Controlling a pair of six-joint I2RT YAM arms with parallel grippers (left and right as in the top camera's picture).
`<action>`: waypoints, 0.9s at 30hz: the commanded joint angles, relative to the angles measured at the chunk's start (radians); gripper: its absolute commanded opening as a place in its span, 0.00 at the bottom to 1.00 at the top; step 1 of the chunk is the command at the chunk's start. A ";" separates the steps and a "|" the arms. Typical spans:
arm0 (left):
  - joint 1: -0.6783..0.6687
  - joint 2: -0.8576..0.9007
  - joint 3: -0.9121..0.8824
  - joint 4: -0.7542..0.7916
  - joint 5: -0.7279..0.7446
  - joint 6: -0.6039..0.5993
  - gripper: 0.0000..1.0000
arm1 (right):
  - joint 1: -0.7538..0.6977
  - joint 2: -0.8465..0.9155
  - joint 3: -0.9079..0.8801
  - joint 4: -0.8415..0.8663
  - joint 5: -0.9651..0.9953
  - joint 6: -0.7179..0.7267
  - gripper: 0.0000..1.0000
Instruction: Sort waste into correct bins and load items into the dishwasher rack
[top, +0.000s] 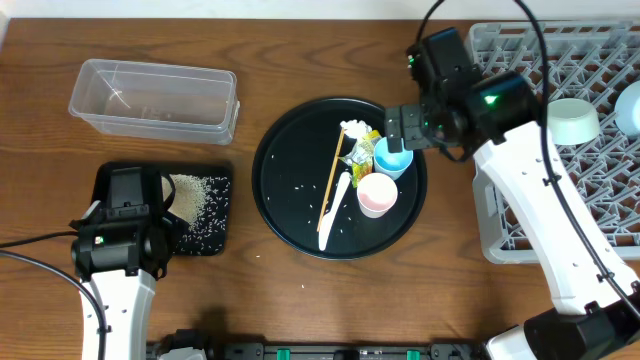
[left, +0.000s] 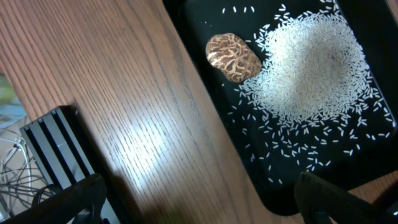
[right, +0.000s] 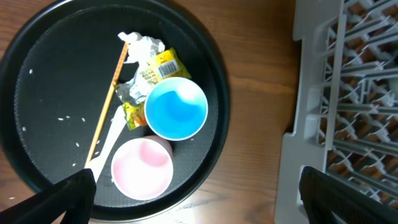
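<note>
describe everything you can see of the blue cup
The blue cup is small and round, bright blue inside with a paler rim, plastic by its look. It stands upright, mouth up, and looks empty. It sits on the round black tray, its rim overlapping the yellow-green wrapper, with the pink-white cup close beside it; whether they touch is unclear.

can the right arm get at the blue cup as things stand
Probably yes: the open right hand hovers by the blue cup, upright with nothing over it. The pink-white cup and wrapper crowd it, so room looks tight.
</note>
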 joint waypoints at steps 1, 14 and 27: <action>0.005 -0.003 0.013 -0.003 -0.021 -0.005 0.98 | 0.003 0.006 -0.001 0.029 -0.143 -0.035 0.99; 0.005 -0.003 0.013 -0.003 -0.021 -0.005 0.98 | 0.180 0.052 -0.001 0.328 -0.135 -0.151 0.99; 0.005 -0.003 0.013 -0.003 -0.021 -0.005 0.98 | 0.196 0.194 -0.001 0.403 -0.119 -0.091 0.99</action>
